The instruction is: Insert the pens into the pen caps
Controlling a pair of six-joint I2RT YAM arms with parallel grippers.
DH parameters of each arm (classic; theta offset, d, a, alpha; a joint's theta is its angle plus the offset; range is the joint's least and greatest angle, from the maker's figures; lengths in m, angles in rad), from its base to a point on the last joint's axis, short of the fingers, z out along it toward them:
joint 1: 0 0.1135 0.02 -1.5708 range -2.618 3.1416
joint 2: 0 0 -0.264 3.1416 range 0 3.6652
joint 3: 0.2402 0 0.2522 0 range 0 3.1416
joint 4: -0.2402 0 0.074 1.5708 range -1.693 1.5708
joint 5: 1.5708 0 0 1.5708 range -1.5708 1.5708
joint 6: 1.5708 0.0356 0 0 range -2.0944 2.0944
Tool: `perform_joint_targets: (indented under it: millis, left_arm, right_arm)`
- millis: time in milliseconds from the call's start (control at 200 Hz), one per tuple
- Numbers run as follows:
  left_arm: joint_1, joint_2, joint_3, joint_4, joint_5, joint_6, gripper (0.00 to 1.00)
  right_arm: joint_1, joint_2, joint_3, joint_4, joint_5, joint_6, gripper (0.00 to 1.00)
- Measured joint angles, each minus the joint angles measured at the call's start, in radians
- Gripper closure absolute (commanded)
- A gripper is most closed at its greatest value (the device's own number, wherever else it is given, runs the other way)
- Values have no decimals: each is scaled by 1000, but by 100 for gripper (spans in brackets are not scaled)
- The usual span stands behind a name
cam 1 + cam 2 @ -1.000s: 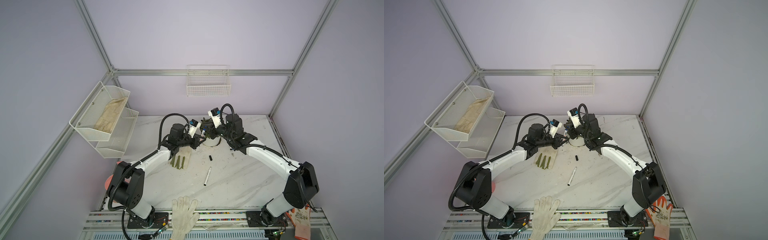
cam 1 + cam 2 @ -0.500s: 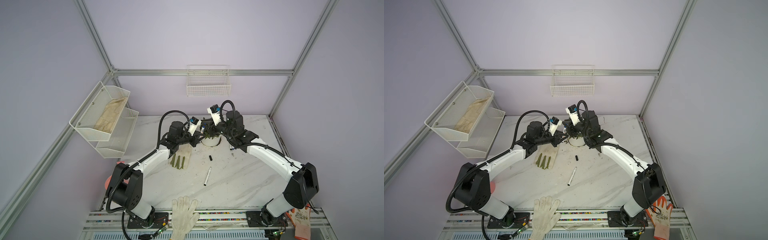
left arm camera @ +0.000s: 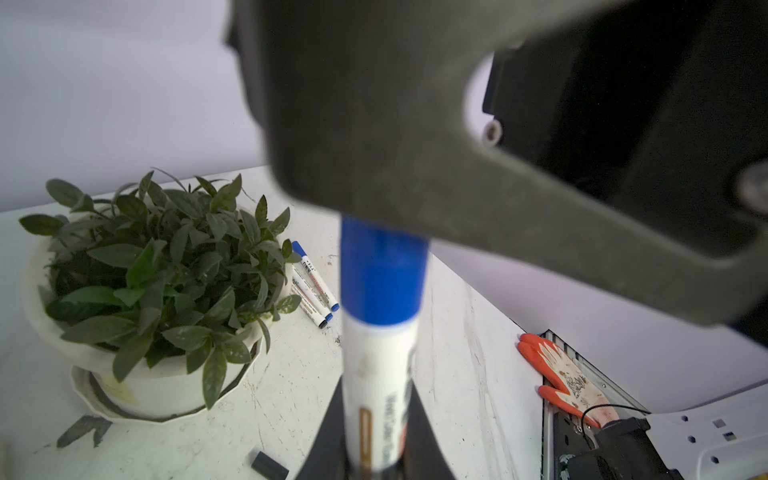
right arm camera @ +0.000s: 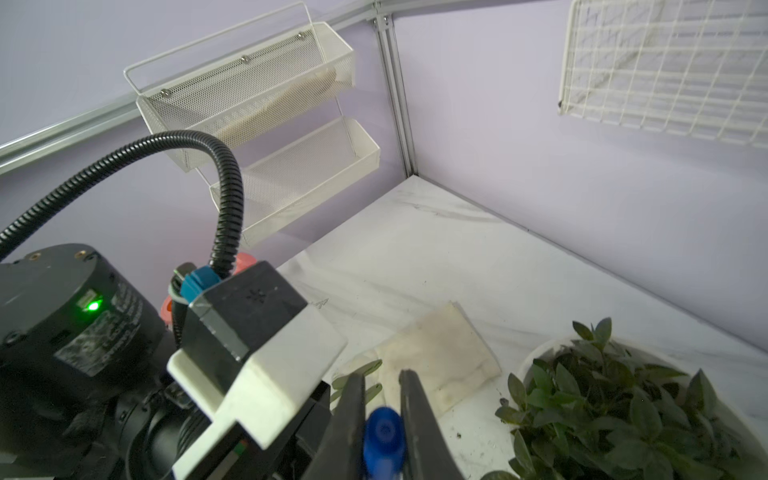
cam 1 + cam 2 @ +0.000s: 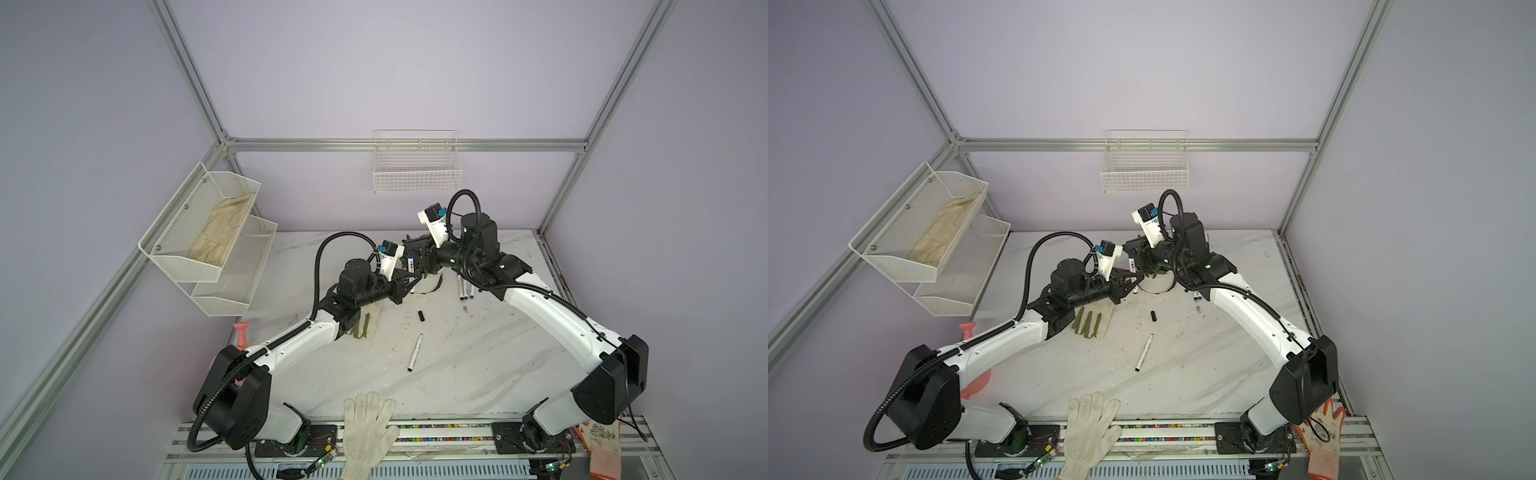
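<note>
Close beside the potted plant [image 3: 166,266], the left gripper [image 3: 376,419] is clamped on a white pen [image 3: 380,374]. The blue cap [image 4: 382,432] on the pen's tip sits between the narrowly parted fingers of the right gripper [image 4: 381,386]; whether they press it cannot be told. Three capped pens [image 3: 313,286] lie just beside the plant, on the right arm's side. A black cap [image 5: 421,316] and a lone pen [image 5: 414,352] lie apart on the bare marble table [image 5: 478,353] in front of the plant, well clear of every edge.

White-barrelled marker pen [image 3: 380,395], blue plastic cap [image 3: 382,274] fitted, roughly upright; black plastic cap [image 5: 422,316] at twelve o'clock of uncapped white pen [image 5: 414,352].
</note>
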State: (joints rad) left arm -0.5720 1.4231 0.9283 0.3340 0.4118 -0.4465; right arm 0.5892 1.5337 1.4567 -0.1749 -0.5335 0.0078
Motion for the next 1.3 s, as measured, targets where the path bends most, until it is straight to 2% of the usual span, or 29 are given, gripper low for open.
perform_joint_targets:
  millis: [120,245,600,910,1300]
  left_arm:
    - [0,-1,-27,66,-84,-59,100]
    - [1,0,-45,87,-130,-90,100]
    - [0,0,-50,114,-152,-95,100]
    - [-11,19,-50,121,-157,-97,100]
    - [-11,19,-50,114,-180,-103,100]
  right_arm:
    - [0,0,-30,-54,-10,21,59]
    - [0,-6,-70,-45,-10,45,58]
    - [-6,-34,-126,17,-54,117,60]
    - [-6,-14,-131,106,-100,179,69]
    - [-6,-2,-146,133,-86,190,68]
